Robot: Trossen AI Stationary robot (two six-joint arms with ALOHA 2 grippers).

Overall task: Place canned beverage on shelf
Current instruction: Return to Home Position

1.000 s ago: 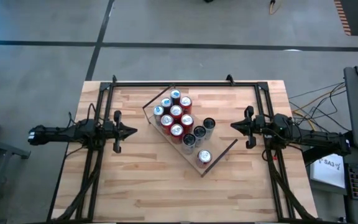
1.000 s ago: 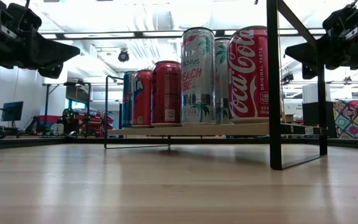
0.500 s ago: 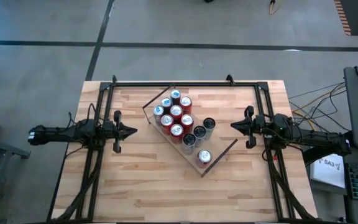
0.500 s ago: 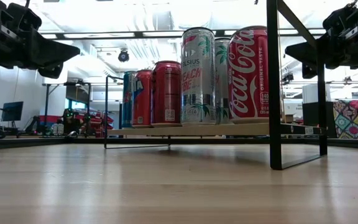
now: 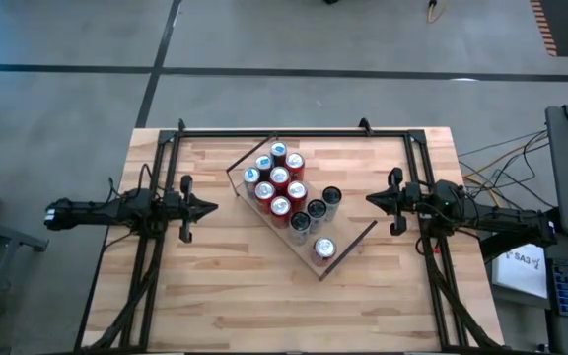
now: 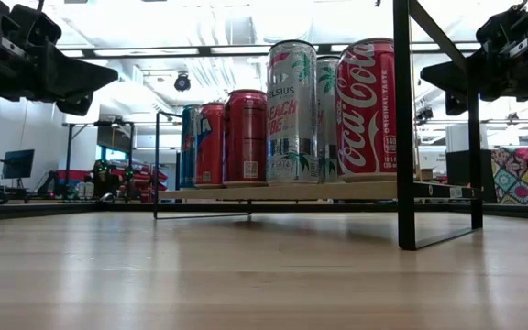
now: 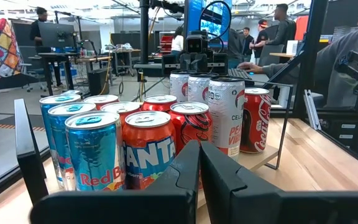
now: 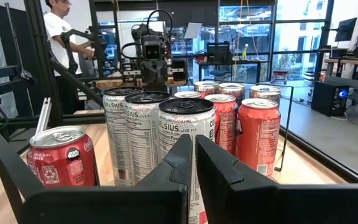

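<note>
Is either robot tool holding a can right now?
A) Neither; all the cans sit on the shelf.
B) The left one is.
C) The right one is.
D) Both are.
A: the left tool and the right tool hang shut and empty out at either side, apart from the cans, which all stand on the shelf.
</note>
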